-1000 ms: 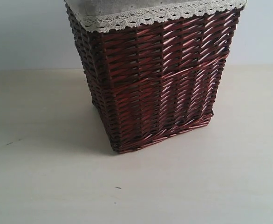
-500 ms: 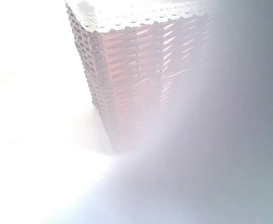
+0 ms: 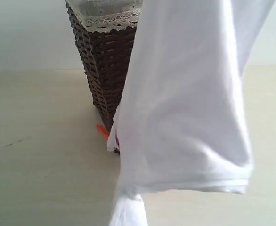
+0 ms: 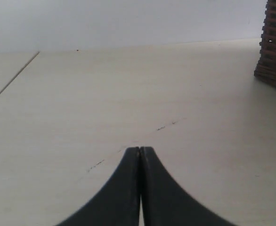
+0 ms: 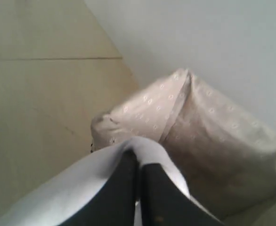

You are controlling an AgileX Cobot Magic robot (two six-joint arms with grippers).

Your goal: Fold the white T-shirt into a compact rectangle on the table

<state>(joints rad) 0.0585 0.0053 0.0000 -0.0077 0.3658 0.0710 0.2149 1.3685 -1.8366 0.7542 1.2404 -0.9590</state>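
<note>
The white T-shirt [image 3: 190,103] hangs in the air close to the exterior camera, draped down over the right half of that view, with its small orange neck tag [image 3: 102,131] showing by the basket's foot. My right gripper [image 5: 139,157] is shut on a fold of the white T-shirt [image 5: 81,183], above the basket's cloth lining. My left gripper [image 4: 141,149] is shut and empty, low over the table [image 4: 128,94]. Neither gripper shows in the exterior view.
A dark red-brown wicker basket [image 3: 102,70] with white lace trim stands at the middle back of the table [image 3: 39,150]; its corner shows in the left wrist view [image 4: 274,47]. Its beige patterned lining [image 5: 199,127] lies under the right gripper.
The T-shirt has come down from above and swung in front of the exterior camera; a second ago only the basket showed, then a white blur.
</note>
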